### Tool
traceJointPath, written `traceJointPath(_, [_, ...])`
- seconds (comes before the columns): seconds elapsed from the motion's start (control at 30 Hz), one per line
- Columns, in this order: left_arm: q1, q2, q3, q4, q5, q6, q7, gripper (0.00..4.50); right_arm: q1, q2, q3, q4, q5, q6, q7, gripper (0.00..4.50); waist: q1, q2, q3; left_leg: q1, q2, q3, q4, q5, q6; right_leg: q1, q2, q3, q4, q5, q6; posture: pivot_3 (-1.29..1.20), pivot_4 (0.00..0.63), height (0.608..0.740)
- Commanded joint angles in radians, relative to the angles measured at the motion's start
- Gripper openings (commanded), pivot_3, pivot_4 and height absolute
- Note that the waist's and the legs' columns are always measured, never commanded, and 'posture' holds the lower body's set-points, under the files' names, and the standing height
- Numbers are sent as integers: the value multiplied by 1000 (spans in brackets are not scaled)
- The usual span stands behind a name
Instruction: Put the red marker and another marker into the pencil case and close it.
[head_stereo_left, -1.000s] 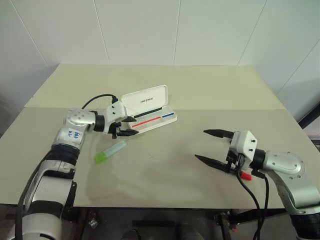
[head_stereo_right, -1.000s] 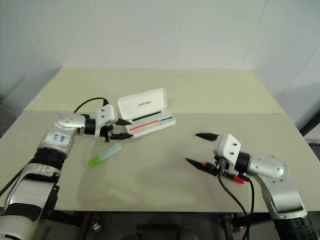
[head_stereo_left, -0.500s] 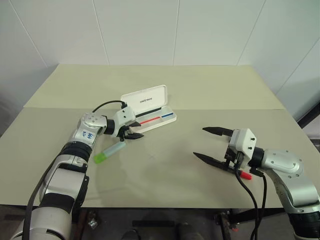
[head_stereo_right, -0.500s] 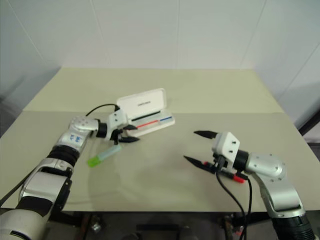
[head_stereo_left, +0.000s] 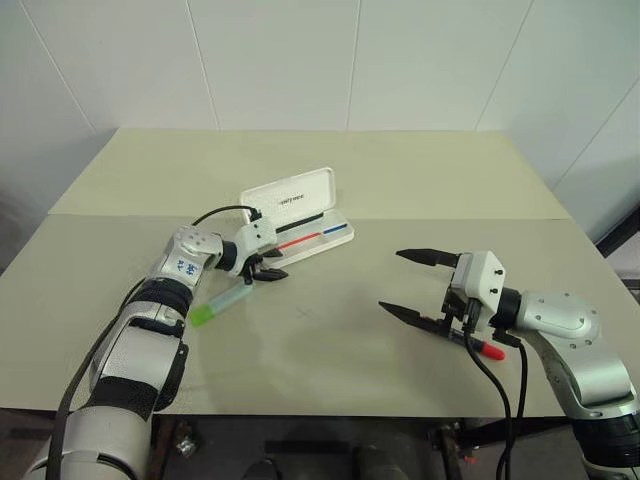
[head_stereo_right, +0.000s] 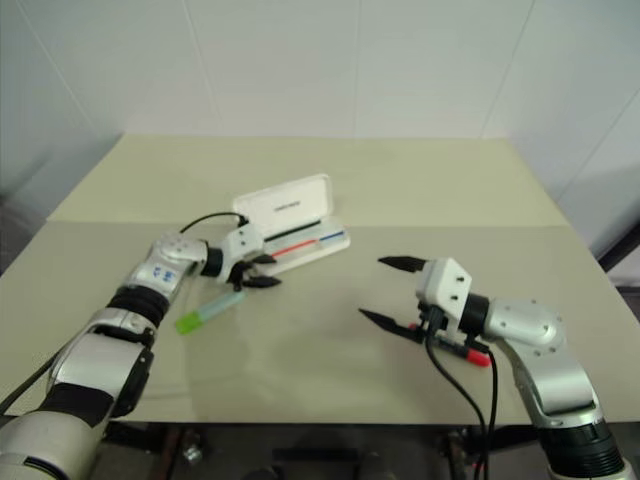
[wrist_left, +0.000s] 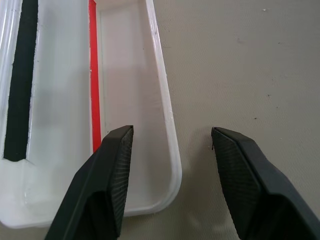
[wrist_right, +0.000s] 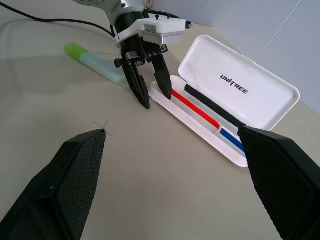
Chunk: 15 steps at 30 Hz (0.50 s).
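Note:
The white pencil case (head_stereo_left: 312, 238) lies open at mid-table, lid (wrist_right: 239, 95) tilted up, a red-and-blue stripe inside. My left gripper (head_stereo_left: 268, 268) is open at the case's near left end. One finger (wrist_left: 116, 165) is inside the tray and the other is over the table, with the rim (wrist_left: 167, 117) between them untouched. The mint-green marker (head_stereo_left: 222, 303) lies on the table just left of that gripper. My right gripper (head_stereo_left: 392, 280) hangs wide open and holds nothing. The red marker (head_stereo_left: 474, 343) lies on the table beneath the right hand, partly hidden by it.
The beige table (head_stereo_left: 330, 340) has bare room between the two arms and behind the case. Its front edge runs close under the right hand. Black cables trail from both wrists.
My left gripper has moved right and down from beside the case to straddle its end rim, and its fingers have narrowed slightly. The right gripper has barely shifted.

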Motion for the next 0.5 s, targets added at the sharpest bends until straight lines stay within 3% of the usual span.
traceJointPath(0.03, [-25,-3,-14,29,25,13,-5,1691,-24,-11,-28,-43,16,-6,-6,4500,-1,0,0,0,0,0,0,0,0,0,0,0,0,0,0,0,150,740])
traceJointPath(0.2, [-36,-16,-15,50,33,11,18,33,-33,-16,-37,-41,16,-8,-8,4500,0,0,0,0,0,0,0,0,0,0,0,0,0,0,0,0,150,740])
traceJointPath(0.33, [-37,-32,-1,45,17,20,14,33,-35,-18,-40,-39,17,-9,-8,4500,3,0,0,1,0,0,1,0,0,1,0,0,1,0,0,0,150,740])
traceJointPath(0.5, [-29,-44,18,-127,-50,70,-117,33,-29,-23,-45,-38,19,-11,-7,4500,5,0,0,0,0,0,1,0,0,0,0,0,0,0,0,0,150,740])
